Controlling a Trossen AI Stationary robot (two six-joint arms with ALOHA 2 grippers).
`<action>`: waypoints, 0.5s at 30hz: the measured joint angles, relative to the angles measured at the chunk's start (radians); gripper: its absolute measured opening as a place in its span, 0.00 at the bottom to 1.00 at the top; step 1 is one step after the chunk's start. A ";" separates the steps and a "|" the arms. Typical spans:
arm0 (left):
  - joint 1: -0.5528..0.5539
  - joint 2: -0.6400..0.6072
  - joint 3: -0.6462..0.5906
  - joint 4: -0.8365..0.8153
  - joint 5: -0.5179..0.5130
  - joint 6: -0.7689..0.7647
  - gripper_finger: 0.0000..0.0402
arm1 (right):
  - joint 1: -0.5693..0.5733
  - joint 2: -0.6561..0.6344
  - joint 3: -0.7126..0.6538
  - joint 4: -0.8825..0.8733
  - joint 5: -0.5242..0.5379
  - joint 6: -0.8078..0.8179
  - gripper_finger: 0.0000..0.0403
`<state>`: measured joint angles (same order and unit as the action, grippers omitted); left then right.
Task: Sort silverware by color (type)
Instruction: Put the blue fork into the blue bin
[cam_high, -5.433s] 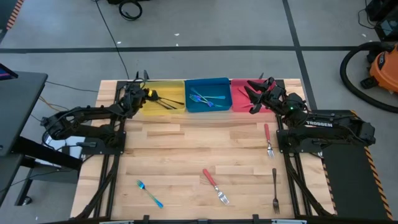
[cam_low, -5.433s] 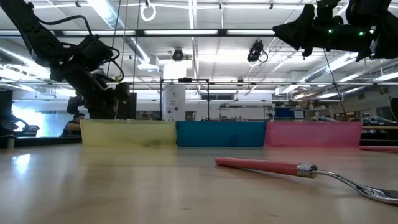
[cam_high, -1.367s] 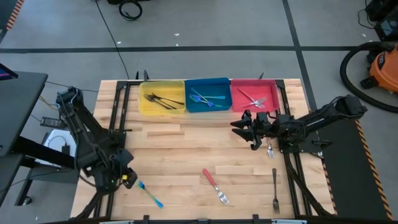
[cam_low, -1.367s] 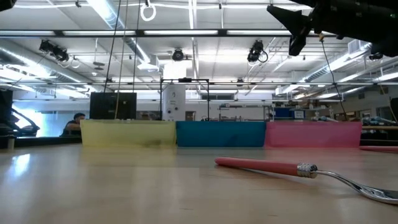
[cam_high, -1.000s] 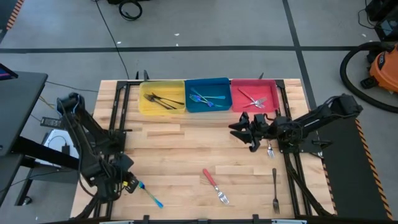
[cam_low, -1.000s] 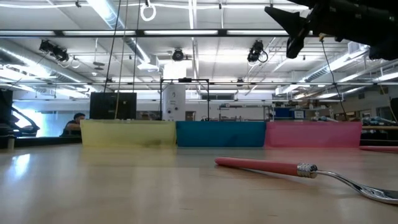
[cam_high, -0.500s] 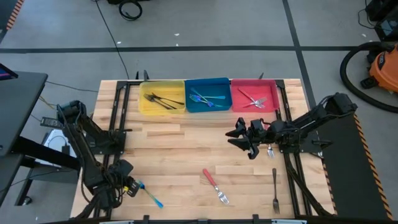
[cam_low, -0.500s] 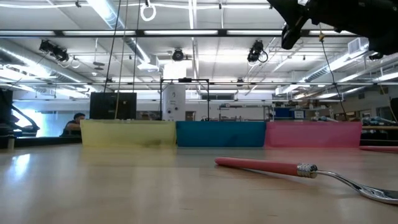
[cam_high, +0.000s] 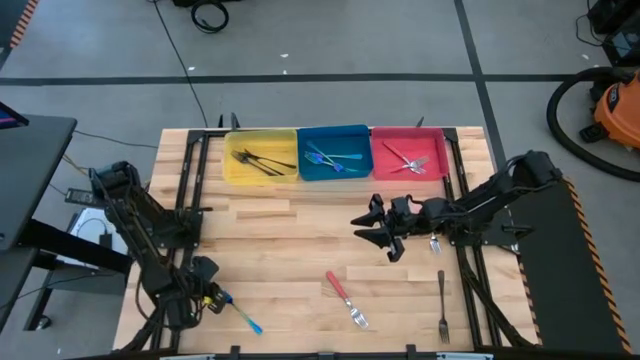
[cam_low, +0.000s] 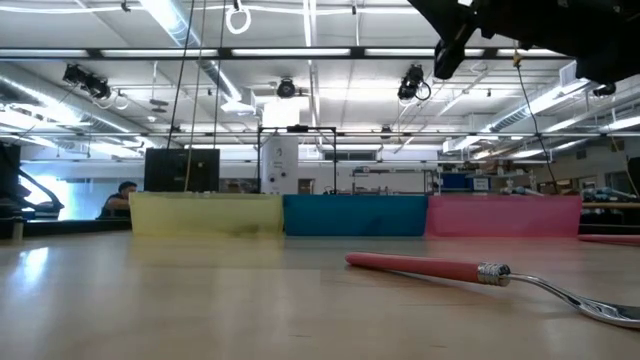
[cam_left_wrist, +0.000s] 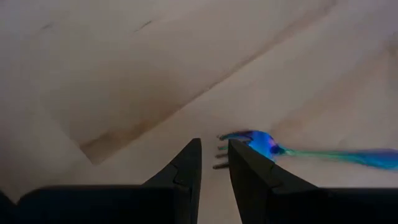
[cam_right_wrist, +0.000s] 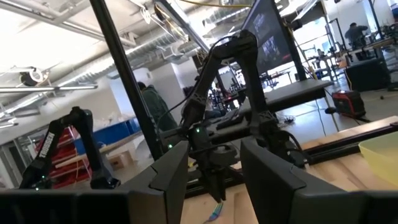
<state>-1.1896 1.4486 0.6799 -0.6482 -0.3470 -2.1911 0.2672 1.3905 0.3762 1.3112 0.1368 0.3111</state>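
Observation:
A blue-handled fork (cam_high: 240, 312) lies flat near the table's front left. My left gripper (cam_high: 214, 298) is low over its tine end and open by a narrow gap. In the left wrist view (cam_left_wrist: 214, 146) the tines (cam_left_wrist: 222, 151) lie just ahead of the fingertips, and I see no touch. My right gripper (cam_high: 374, 234) is open and empty, high over the table's middle; it shows at the top of the low view (cam_low: 445, 45). A red-handled fork (cam_high: 344, 298) lies flat ahead of it, and also shows in the low view (cam_low: 430, 267).
A dark fork (cam_high: 441, 305) lies at the front right. Another red-handled fork (cam_high: 433, 240) lies beside my right arm. A yellow bin (cam_high: 232, 170), a blue bin (cam_high: 305, 170) and a red bin (cam_high: 380, 170) stand along the far edge, each holding forks.
My right gripper has moved toward the table's left edge and a little toward the near edge, staying high and open. My left gripper has crept toward the blue fork's tine end. No fork has moved.

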 joint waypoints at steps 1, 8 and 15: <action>0.002 -0.001 -0.001 -0.001 -0.008 0.003 0.20 | 0.000 0.005 0.003 -0.001 0.000 0.000 0.39; 0.010 -0.058 -0.009 0.024 -0.023 -0.010 0.20 | -0.002 0.015 0.003 -0.009 0.001 0.000 0.39; 0.015 -0.059 -0.081 0.224 -0.015 0.000 0.20 | -0.002 0.015 0.003 -0.026 0.000 0.000 0.39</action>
<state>-1.1743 1.3891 0.5985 -0.4238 -0.3622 -2.1908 0.2653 1.4052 0.3790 1.2853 0.1371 0.3110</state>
